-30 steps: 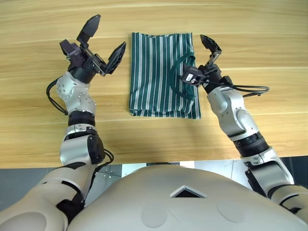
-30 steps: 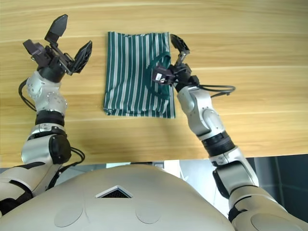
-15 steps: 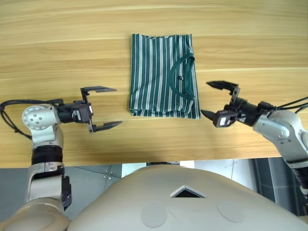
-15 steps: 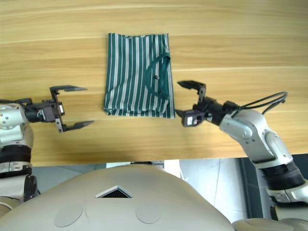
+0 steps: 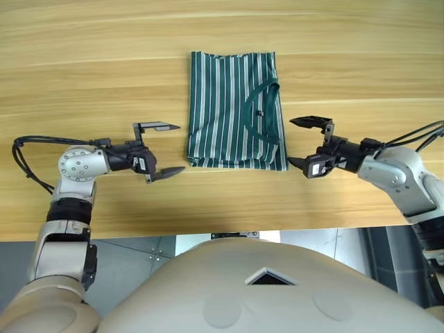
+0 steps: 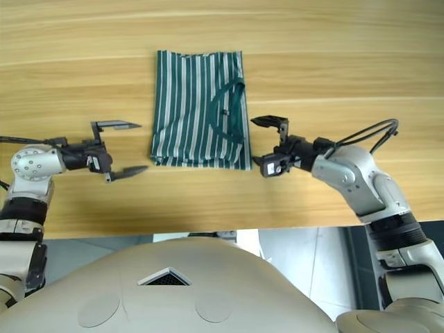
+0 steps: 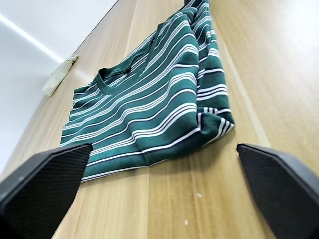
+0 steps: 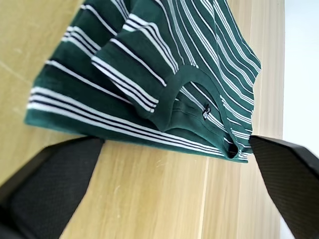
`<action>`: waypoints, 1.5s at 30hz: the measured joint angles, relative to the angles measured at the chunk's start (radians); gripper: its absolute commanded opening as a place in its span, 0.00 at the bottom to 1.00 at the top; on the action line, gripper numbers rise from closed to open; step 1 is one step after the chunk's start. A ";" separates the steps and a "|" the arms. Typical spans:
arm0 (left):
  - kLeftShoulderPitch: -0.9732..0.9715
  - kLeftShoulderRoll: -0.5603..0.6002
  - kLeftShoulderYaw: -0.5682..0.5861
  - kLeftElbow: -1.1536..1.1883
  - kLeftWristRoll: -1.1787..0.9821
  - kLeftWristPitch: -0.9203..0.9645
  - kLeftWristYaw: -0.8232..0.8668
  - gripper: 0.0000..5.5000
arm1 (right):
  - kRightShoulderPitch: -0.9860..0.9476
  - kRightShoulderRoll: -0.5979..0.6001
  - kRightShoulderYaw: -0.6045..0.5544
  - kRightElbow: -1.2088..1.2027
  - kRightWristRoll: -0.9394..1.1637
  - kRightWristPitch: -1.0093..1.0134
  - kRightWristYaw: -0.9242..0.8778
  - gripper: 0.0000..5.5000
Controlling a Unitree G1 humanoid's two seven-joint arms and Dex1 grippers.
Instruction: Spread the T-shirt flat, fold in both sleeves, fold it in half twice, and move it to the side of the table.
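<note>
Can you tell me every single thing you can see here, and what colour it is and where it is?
Table: 1, light wood, under everything.
T-shirt: 1, dark green with white stripes, folded into a rectangle, lying flat mid-table, collar on top.
Scrap: 1, beige, at the table's edge beyond the T-shirt; I cannot tell what it is.
Left end effector: 1, black, open, low over the table beside the T-shirt's near left corner, not touching it.
Right end effector: 1, black, open, beside the near right corner, not touching it.
</note>
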 measured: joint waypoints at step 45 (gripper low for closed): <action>-0.089 0.103 -0.324 0.109 0.060 -0.149 0.273 0.32 | -0.054 0.127 0.162 0.146 -0.018 -0.132 -0.058 0.12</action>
